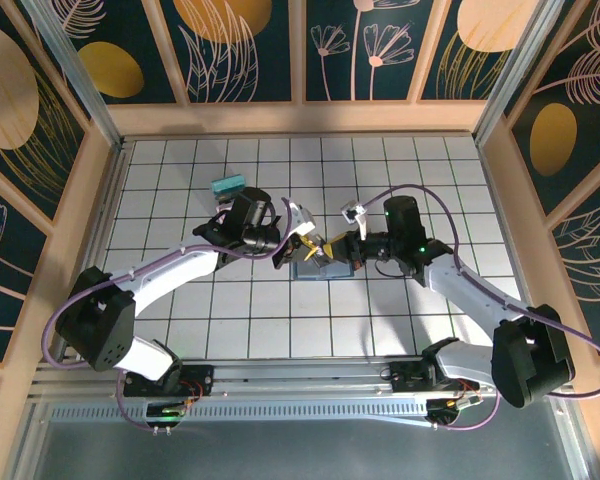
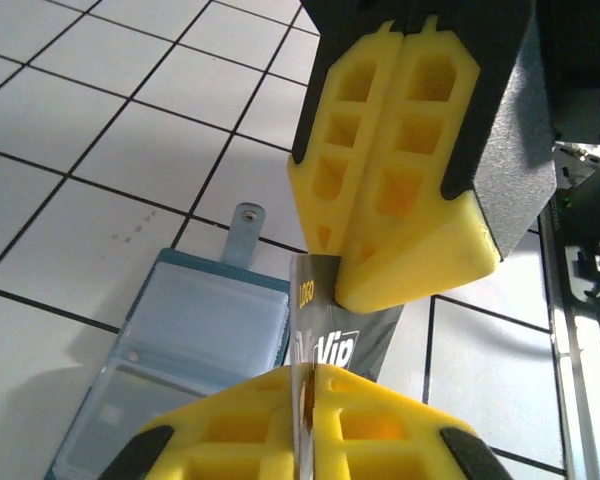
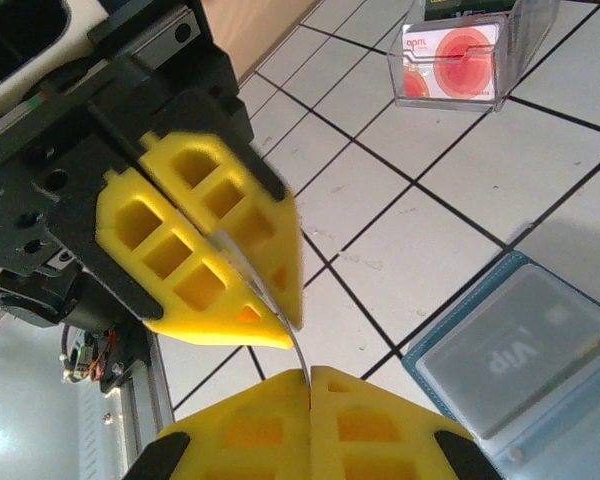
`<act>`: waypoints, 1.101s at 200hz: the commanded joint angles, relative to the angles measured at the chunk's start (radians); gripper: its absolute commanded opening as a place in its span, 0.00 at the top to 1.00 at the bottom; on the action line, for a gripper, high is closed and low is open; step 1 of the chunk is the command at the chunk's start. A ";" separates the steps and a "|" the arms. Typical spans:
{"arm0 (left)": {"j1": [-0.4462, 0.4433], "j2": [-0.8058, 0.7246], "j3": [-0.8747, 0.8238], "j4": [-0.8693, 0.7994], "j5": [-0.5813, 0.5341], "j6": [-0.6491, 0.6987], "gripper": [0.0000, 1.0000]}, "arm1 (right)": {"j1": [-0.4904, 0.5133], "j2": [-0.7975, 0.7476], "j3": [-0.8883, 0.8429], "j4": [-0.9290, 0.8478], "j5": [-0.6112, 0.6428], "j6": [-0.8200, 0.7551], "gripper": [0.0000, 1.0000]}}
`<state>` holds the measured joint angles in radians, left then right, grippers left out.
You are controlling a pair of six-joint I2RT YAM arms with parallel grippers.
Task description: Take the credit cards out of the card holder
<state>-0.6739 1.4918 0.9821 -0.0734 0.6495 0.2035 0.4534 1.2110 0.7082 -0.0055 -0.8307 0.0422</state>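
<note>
The card holder (image 1: 308,270) (image 2: 205,330) (image 3: 525,370), one slate-blue bifold, lies open and flat on the white tiled table (image 1: 380,330), nearest the arm bases and directly under the two grippers. Its clear pockets face up, and its snap tab points away from the fold. Two credit cards can be counted. One grey card marked "Vip" sits inside a pocket of the holder, as the right wrist view shows. The other, a dark grey "Vip" card (image 2: 330,335) (image 3: 298,355), is lifted clear of the holder and hangs above it.

Both grippers pinch this raised card at once. The left gripper (image 1: 307,243) (image 2: 305,375) (image 3: 270,305) has its yellow fingers pressed together on one edge. The right gripper (image 1: 330,252) (image 2: 365,270) (image 3: 310,375) is clamped likewise on the opposite end, tip to tip with the left.

Farther back on the table, well apart from the holder, stands one card pile (image 1: 227,185) (image 3: 450,60), teal on top from above, with a red-and-white face showing in a clear stand.
</note>
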 commanded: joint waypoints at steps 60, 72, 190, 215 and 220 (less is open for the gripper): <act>-0.002 -0.153 -0.125 0.270 -0.203 -0.213 1.00 | -0.002 -0.228 -0.091 0.191 0.258 0.097 0.53; -0.002 -0.191 -0.163 0.341 -0.245 -0.287 1.00 | -0.005 -0.270 -0.119 0.226 0.287 0.125 0.49; -0.003 -0.326 -0.381 0.786 -0.205 -0.680 1.00 | 0.015 -0.174 -0.275 0.892 0.127 0.475 0.38; -0.003 -0.333 -0.391 0.825 -0.186 -0.695 1.00 | 0.041 -0.106 -0.239 0.935 0.088 0.473 0.41; -0.003 -0.334 -0.392 0.833 -0.182 -0.697 1.00 | 0.044 -0.094 -0.233 0.940 0.082 0.473 0.42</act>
<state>-0.6796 1.1782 0.6071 0.6567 0.4217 -0.4515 0.4732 1.0740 0.4305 0.7902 -0.6804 0.4839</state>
